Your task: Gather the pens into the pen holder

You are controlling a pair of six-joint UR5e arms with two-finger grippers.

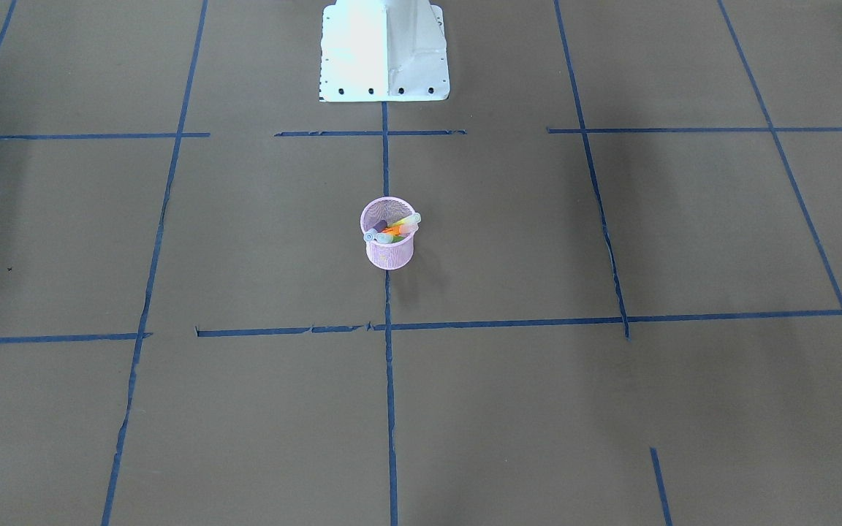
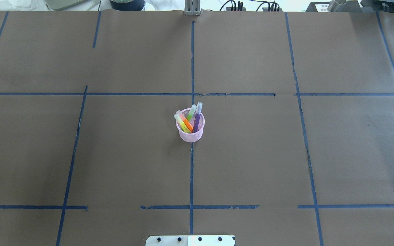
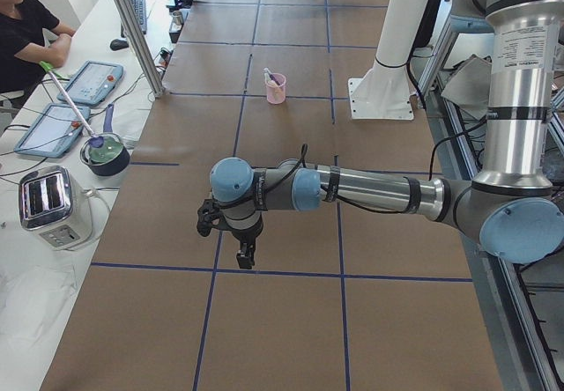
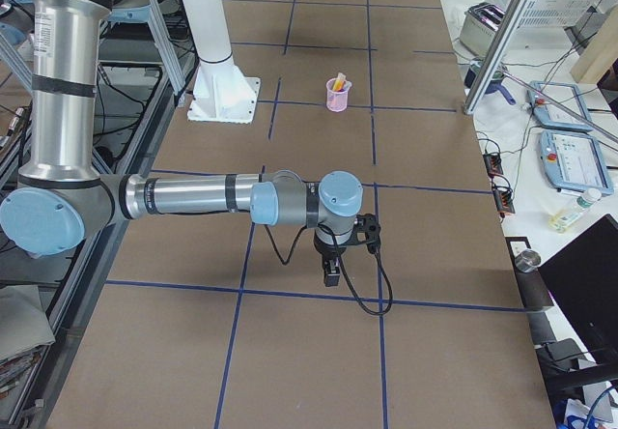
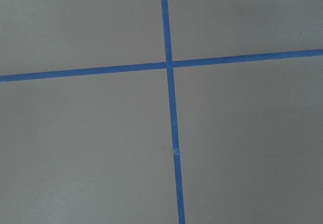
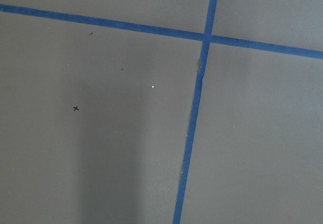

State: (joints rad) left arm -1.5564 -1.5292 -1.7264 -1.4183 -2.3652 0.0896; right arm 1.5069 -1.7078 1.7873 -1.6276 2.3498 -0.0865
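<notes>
The pink wire-mesh pen holder (image 2: 191, 136) stands upright at the middle of the table on a blue tape line. The purple pen (image 2: 197, 120), the orange pen (image 2: 186, 123) and the green pen (image 2: 191, 112) stand inside it, pale cap ends leaning out over the rim. The holder also shows in the front view (image 1: 389, 253). My left gripper (image 3: 245, 255) hangs far from the holder, near the table's left end. My right gripper (image 4: 331, 272) hangs near the right end. Both show only in the side views, so I cannot tell whether they are open or shut. Both wrist views show only brown paper and blue tape.
The white robot base (image 1: 384, 51) stands on the robot's side of the holder. A bench across the table from the robot carries a toaster (image 3: 53, 206), a teach pendant (image 3: 90, 81) and a seated operator (image 3: 22, 30). More pendants (image 4: 570, 163) lie on the same bench.
</notes>
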